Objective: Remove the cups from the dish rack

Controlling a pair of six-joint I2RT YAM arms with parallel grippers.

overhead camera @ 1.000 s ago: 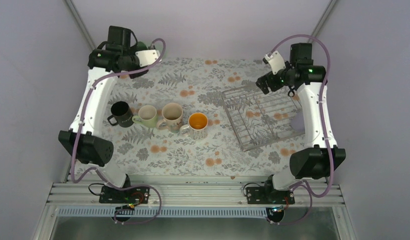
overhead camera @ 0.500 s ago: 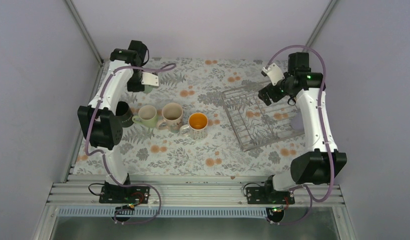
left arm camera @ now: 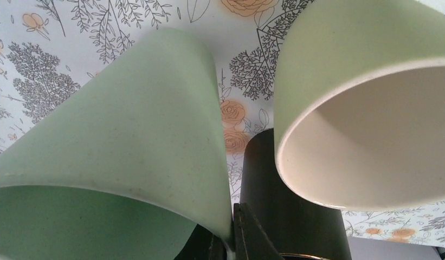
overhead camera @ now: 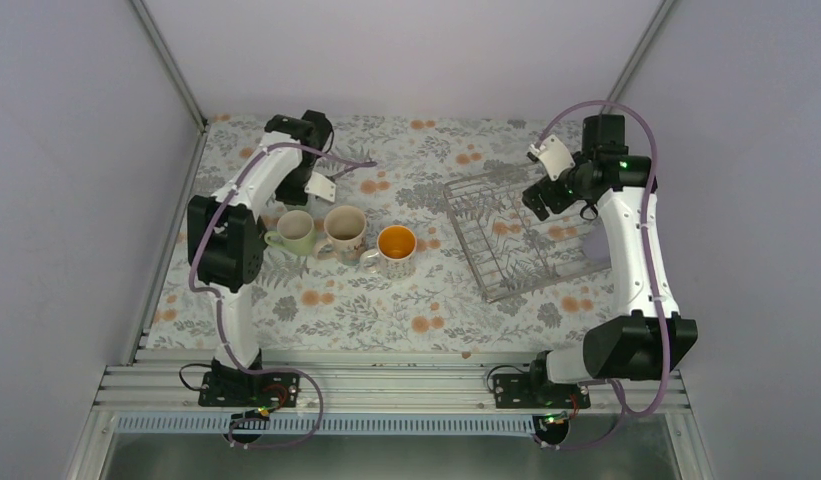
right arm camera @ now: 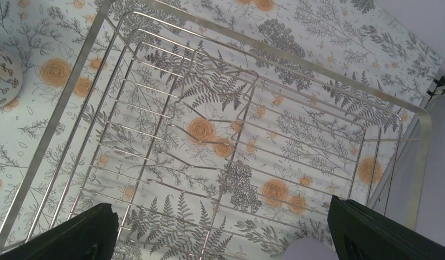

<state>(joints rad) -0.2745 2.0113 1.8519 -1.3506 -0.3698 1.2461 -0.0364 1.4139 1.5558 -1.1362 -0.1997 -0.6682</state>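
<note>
Dish rack [overhead camera: 521,235] sits on the right part of the flowered tabletop [overhead camera: 386,310], skewed to the table edges. One cup is in it: the lavender tumbler [overhead camera: 593,245], at the rack's near right corner, partly hidden by the right arm. In the right wrist view only a pale sliver of it shows at the bottom edge.

Three mugs stand upright in a row on the tabletop, well left of the rack. Nearest the rack is the patterned mug with orange inside [overhead camera: 396,245], then the cream patterned mug [overhead camera: 344,228], then the pale green mug [overhead camera: 294,230]. All three are close together.

Black mug [left arm camera: 288,216] shows only in the left wrist view, low between the pale green mug and the green tumbler [left arm camera: 128,124]. From overhead the left arm covers that spot.

Left pincer [left arm camera: 229,241] pinches the green tumbler's wall at the rim, one finger inside and one outside. The tumbler's base points down at the tabletop, just beside the pale green mug, with a strip of cloth showing between them. This is the end of the row farthest from the rack.

Right pincer [right arm camera: 220,216] is above the rack's far right part, spread wide and holding nothing, with the bars in view between its fingers.
</note>
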